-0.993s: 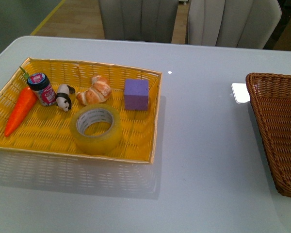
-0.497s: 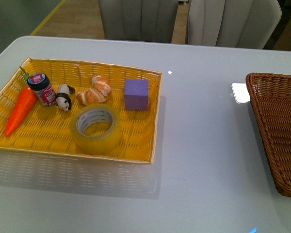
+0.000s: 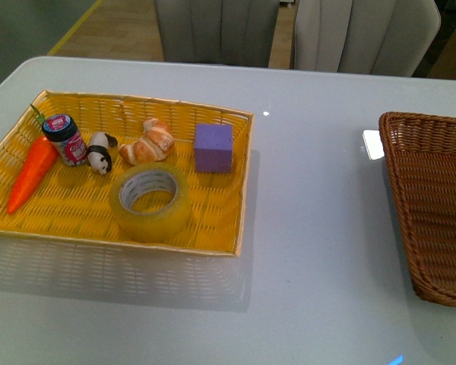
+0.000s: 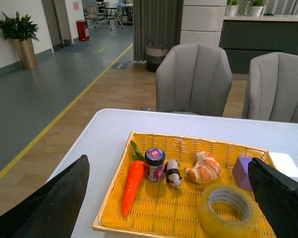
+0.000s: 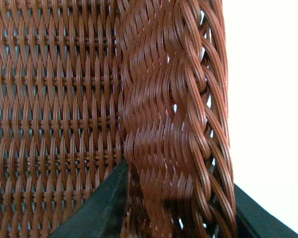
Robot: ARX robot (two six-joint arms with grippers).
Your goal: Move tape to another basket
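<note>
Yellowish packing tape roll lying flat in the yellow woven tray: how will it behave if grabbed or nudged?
The translucent yellowish packing tape roll lies flat, so it probably won't roll unless tipped on edge. Thick wound band looks stiff, likely keeping shape when pinched. Glossy outer face may be slippery; the woven yellow tray probably resists sliding.

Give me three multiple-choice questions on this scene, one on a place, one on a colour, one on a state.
1. Seen from the front, the tape sits in the yellow tray's: A far left corner; B near half; C far right corner.
2. The cube is: A green; B red; C purple.
3. The tape: A lies flat, hole up; B stands on edge; C is lifted clear of the tray.
Answers: 1 B, it lies close to the near rim. 2 C, its faces are purple. 3 A, its core opens upward and it rests on the weave.
</note>
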